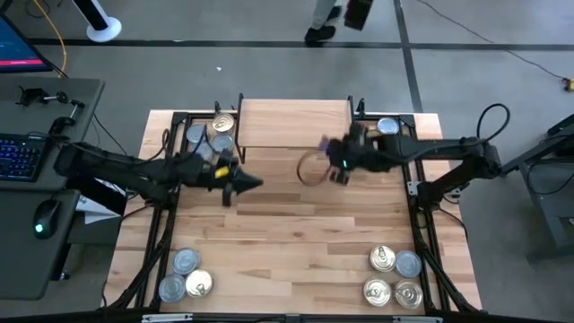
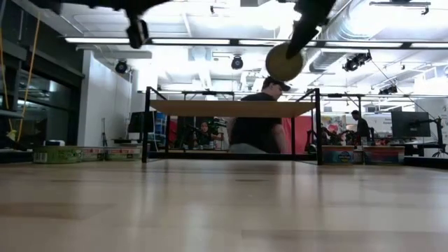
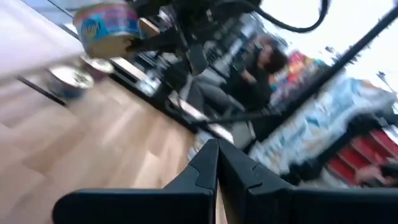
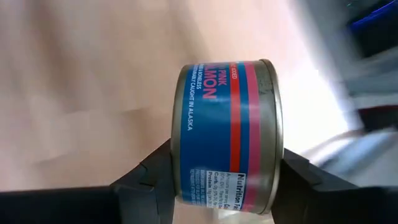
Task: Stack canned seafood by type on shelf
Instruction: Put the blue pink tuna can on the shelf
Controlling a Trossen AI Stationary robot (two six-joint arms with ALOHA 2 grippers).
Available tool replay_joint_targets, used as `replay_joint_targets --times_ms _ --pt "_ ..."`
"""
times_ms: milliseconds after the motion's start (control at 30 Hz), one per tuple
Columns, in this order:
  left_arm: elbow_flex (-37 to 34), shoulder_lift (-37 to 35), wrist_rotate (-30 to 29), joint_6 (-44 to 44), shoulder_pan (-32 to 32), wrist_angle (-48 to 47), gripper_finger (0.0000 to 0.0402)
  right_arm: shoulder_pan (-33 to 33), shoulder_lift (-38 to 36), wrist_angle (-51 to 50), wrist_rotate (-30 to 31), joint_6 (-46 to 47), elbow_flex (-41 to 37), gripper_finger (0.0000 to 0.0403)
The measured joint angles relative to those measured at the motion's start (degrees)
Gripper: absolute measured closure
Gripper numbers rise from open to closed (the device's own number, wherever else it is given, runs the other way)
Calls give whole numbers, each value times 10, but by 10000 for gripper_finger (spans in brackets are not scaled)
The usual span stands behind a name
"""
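My right gripper [image 1: 330, 168] is shut on a tin of canned seafood [image 4: 227, 134] with a blue and red label. It holds the tin in the air over the table's middle, just in front of the shelf [image 1: 291, 121], a light wood board on black legs. In the low view the tin [image 2: 283, 61] hangs above the level of the shelf top [image 2: 234, 108]. My left gripper [image 1: 254, 184] is shut and holds nothing. It hovers left of the middle, pointing toward the held tin [image 3: 107, 28]. My right gripper pinches the tin between its two fingers, one finger [image 4: 155, 180] on each flat end [image 4: 275, 124], so the labelled side wall faces the wrist camera. The fingers slant down from the table's right. The tin is lifted clear and tipped onto its side.
Groups of tins stand on the table at the far left [image 1: 211, 135], far right [image 1: 387, 126], near left [image 1: 186, 274] and near right [image 1: 395, 274]. Bare wood lies between them. People show in the room beyond the shelf [image 2: 255, 126].
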Motion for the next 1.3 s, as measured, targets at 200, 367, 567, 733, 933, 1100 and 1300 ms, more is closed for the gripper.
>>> replay_joint_targets --times_ms 200,367,567,733,933,1100,1300 --pt "45 23 3 -2 47 0 401 -106 9 80 60 -218 1 238" --pt "68 24 4 48 49 1 401 -153 20 129 60 -313 -28 238" --pt "80 12 4 125 62 2 401 -173 54 150 94 -374 -62 238" --pt "82 -8 43 153 78 -1 401 -172 87 171 102 -379 -63 238" --pt "82 -38 106 153 98 -4 401 -167 115 167 152 -379 -62 238" --pt "82 -66 131 153 108 -18 401 -152 111 159 134 -369 -61 202" --pt "82 -92 135 150 124 -29 401 -148 110 45 51 -261 -17 131"
